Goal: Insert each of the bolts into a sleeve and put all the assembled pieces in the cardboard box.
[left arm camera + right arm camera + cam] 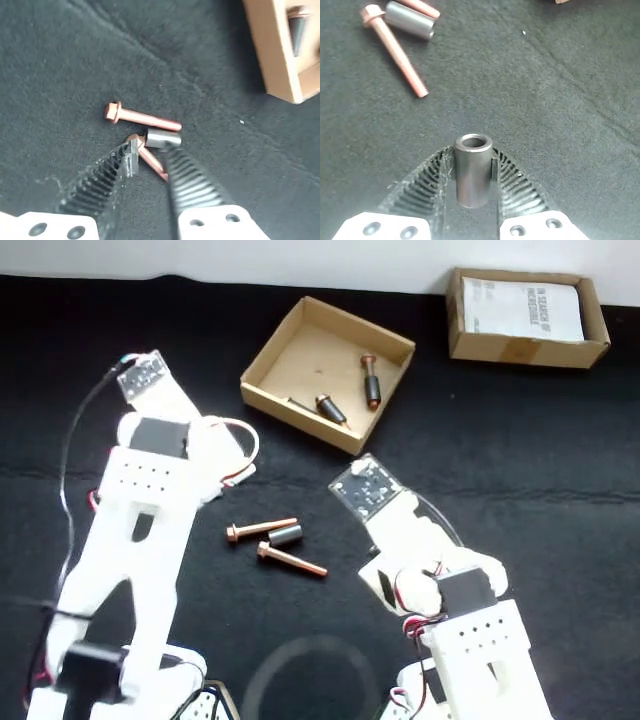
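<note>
over black cloth [520,440], right hand [470,157] clamps a sleeve [471,177]; left hand [149,151] parted above a bolt [154,164].

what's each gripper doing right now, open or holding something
left gripper: open, holding nothing
right gripper: closed on a sleeve
</note>
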Action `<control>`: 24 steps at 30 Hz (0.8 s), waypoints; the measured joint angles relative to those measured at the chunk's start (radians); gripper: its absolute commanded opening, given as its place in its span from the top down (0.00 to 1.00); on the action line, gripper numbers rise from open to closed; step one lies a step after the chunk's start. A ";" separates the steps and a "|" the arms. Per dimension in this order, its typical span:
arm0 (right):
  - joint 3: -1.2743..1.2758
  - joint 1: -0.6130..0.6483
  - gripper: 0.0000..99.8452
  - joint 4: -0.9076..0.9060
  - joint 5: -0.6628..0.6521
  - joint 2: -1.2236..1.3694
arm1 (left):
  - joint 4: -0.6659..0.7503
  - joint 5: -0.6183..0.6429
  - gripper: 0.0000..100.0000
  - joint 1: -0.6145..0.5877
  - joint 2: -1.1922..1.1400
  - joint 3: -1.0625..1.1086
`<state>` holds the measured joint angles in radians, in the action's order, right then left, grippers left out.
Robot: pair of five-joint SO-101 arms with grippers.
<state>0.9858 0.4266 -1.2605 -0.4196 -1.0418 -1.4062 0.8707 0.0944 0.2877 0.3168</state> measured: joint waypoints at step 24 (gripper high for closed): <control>0.239 -0.114 0.99 0.270 -0.006 0.000 | 0.095 0.044 0.85 0.032 -0.477 -0.048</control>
<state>1.2252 0.3130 -0.9904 -0.4258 -1.0418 -1.3111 0.9152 0.1266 -0.1895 0.2693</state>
